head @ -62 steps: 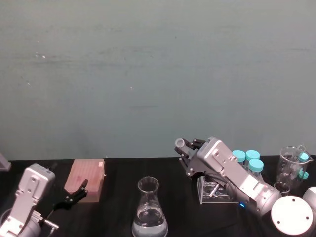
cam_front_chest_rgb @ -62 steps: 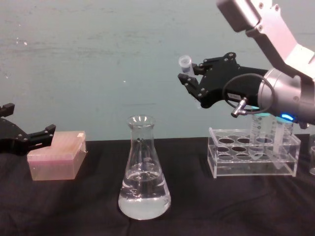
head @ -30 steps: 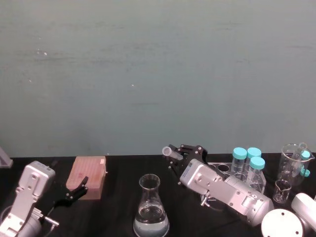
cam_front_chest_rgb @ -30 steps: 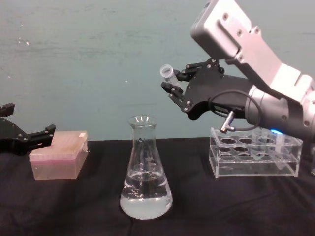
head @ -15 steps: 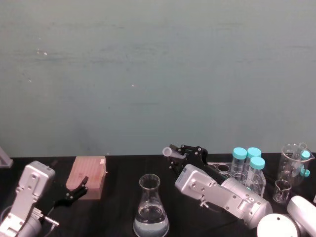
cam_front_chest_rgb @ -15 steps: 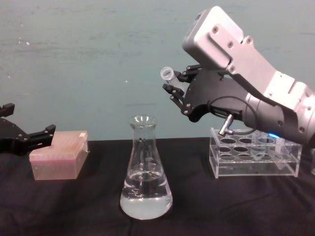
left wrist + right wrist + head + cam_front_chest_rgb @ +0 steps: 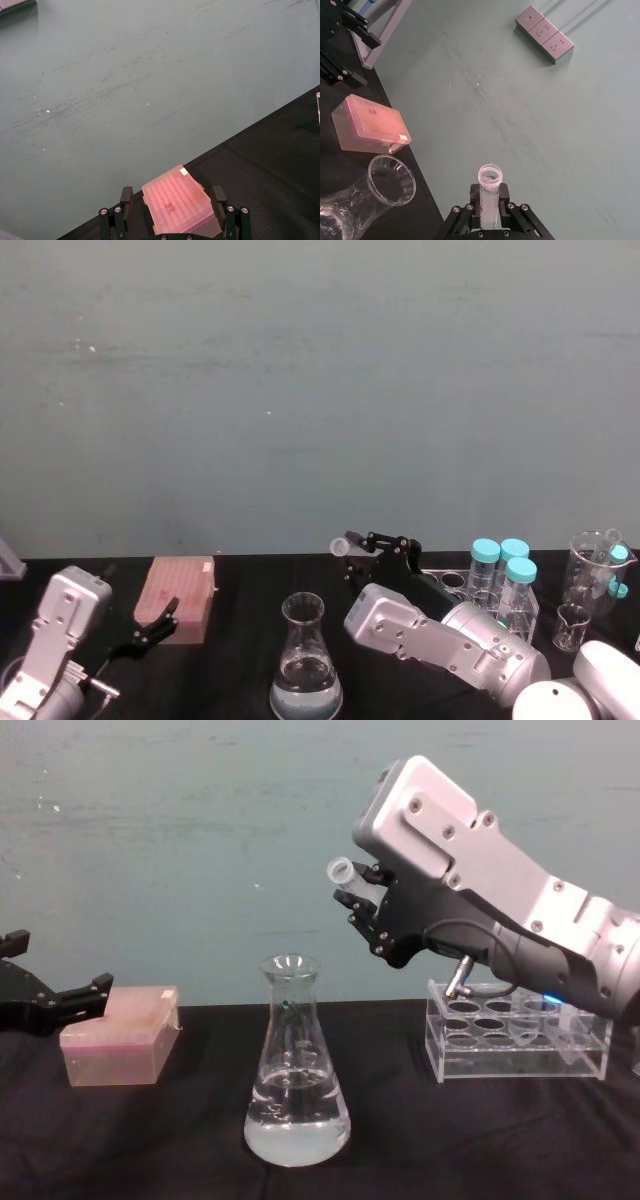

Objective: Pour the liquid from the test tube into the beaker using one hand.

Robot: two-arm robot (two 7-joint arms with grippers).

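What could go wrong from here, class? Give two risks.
1. The test tube, held in the right claw, has its mouth above and right of the beaker, whose neck is narrow: liquid may miss.
2. That arm hangs close by the clear rack; lowering might knock it.
The left claw idles by the pink box.

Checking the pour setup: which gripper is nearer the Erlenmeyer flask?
Right. The right gripper holds the test tube above the Erlenmeyer flask, just right of its mouth; the left gripper sits far left by the pink tip box.
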